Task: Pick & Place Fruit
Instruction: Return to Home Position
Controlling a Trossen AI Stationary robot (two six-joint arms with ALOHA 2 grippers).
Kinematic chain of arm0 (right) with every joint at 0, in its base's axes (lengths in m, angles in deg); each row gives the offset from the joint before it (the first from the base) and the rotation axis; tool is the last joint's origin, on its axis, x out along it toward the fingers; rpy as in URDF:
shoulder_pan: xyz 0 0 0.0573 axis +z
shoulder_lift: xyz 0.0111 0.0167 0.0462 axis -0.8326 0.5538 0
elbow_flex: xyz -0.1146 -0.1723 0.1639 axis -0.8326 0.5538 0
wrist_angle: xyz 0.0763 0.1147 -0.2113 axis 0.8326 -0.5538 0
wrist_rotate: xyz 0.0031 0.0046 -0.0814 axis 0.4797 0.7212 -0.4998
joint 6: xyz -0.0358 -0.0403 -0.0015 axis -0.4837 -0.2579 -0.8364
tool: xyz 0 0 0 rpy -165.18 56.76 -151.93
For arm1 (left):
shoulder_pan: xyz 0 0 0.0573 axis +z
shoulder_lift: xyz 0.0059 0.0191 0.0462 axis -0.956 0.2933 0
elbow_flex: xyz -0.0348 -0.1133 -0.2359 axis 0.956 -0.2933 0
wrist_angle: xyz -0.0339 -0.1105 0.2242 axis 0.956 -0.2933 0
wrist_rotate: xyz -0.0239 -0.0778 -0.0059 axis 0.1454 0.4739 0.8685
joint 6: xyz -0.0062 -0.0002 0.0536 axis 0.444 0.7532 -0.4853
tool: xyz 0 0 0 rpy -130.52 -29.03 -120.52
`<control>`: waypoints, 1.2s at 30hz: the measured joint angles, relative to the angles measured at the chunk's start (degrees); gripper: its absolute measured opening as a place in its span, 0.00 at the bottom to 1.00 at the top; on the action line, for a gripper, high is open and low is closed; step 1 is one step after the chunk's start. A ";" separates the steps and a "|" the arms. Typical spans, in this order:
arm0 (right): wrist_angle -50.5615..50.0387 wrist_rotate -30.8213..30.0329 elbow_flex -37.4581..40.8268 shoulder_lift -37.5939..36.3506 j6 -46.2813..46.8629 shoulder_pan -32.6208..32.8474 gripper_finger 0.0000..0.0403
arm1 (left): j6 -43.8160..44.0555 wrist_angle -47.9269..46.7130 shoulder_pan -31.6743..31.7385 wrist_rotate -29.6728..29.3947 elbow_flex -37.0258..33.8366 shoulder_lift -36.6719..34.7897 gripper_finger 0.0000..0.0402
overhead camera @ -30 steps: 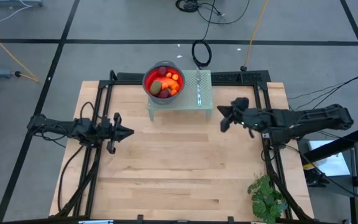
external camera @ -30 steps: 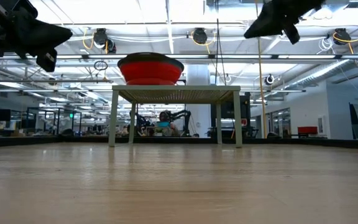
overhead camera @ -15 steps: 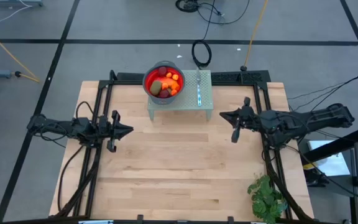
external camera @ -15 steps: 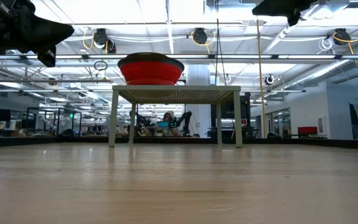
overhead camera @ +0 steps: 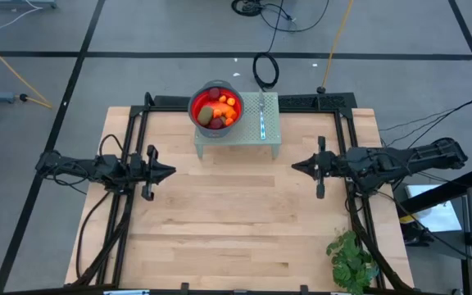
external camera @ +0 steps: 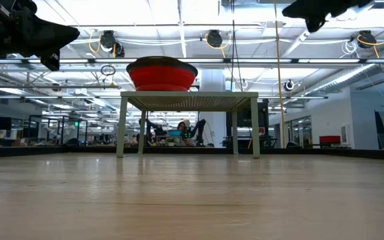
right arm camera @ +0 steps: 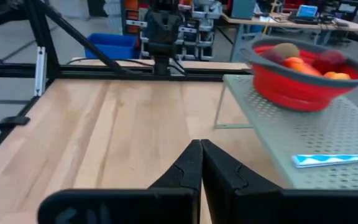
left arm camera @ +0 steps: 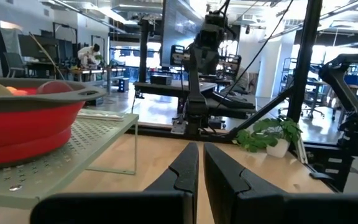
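Note:
The fruit (overhead camera: pixel 217 110), several small orange, dark red and olive-brown pieces, lies in a red bowl (overhead camera: pixel 195 105) with a grey rim. The bowl stands on a pale green perforated stand (overhead camera: pixel 240 135) at the table's far middle. The fruit also shows in the right wrist view (right arm camera: pixel 303 61). My left gripper (overhead camera: pixel 171 172) is shut and empty, held above the table to the left of the stand. My right gripper (overhead camera: pixel 296 166) is shut and empty, held above the table to the right of the stand. Both point toward the table's middle.
A thin silver knife (overhead camera: pixel 262 120) lies on the stand beside the bowl. A green leafy plant (overhead camera: pixel 352 260) stands at the table's near right corner. Black frame rails (overhead camera: pixel 133 139) run along the table's sides and far edge. Bare wood (overhead camera: pixel 232 221) lies between and in front of the arms.
My right gripper has drawn away from the stand, a little toward the table's near edge, and has rolled about its wrist until it lies level. It stays shut. The fruit and the bowl have not moved.

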 joint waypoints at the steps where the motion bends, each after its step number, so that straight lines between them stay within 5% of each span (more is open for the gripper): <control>1: 1.89 0.13 1.42 -0.10 0.03 0.02 0.00 | -0.26 0.00 0.01 -0.12 0.00 0.00 0.06; 9: 17.84 2.64 12.37 -2.19 0.01 0.00 0.00 | -2.35 -0.02 0.00 -3.99 0.00 0.00 0.06; 19: 11.13 1.25 13.38 -12.90 -2.08 -0.11 0.00 | -5.79 -0.02 0.02 -10.81 0.00 0.00 0.06; 36: 1.88 -0.37 16.57 -27.63 0.61 -0.13 0.00 | -8.01 -0.78 0.01 -10.38 0.00 0.00 0.06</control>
